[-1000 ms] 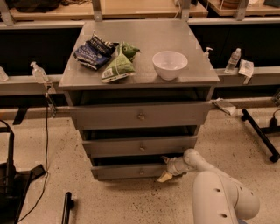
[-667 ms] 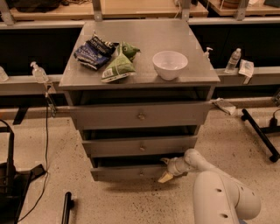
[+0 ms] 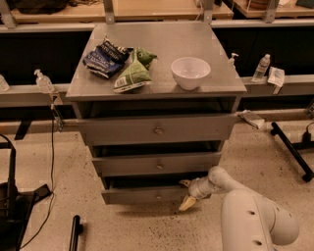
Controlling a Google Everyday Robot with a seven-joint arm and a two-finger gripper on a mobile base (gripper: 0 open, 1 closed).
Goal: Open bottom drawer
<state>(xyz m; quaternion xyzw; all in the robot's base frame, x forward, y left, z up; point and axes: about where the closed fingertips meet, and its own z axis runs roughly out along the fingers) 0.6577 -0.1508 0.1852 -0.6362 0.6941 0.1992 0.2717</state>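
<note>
The claw (image 3: 187,193) sits low at the right end of the bottom drawer (image 3: 142,195), the lowest and narrowest of three grey fronts. Its fingers (image 3: 186,203) are spread apart, one near the panel's top edge and the pale one angled down past its lower corner. Whether they press on the metal cannot be told. The white arm (image 3: 222,179) reaches in from the right.

A robot lab: workbenches (image 3: 147,9), speckled floor (image 3: 142,228), end effector (image 3: 187,193) at the right end of the bottom drawer (image 3: 140,195).
</note>
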